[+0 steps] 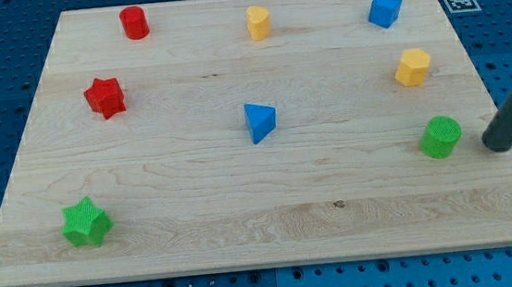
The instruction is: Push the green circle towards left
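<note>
Green star (86,222) lies nearest; my tip (497,144), no jaws, sits just right of green circle (440,137).

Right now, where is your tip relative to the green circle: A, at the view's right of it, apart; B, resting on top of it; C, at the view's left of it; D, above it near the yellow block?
A: my tip sits just to the view's right of the green circle, with a small gap of board between them.

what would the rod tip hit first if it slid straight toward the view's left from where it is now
Most likely the green circle: my tip sits just to its right, apart from it, roughly level. Nothing lies between them.
</note>
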Tool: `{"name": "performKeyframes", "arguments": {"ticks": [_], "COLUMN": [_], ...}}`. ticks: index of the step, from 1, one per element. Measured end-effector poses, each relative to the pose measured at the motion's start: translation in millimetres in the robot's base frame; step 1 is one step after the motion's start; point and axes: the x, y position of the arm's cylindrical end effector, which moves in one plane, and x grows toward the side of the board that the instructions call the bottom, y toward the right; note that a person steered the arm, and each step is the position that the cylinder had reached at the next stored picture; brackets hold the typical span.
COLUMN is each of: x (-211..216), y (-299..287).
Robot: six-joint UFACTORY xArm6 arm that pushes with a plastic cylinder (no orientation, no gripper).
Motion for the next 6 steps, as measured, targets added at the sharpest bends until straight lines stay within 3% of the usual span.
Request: {"name": "performKeyframes", "arguments": {"ticks": [2,4,6], "x": [10.0,-13.2,-8.4], "y": [-115.5,-70.5,-147.7]}}
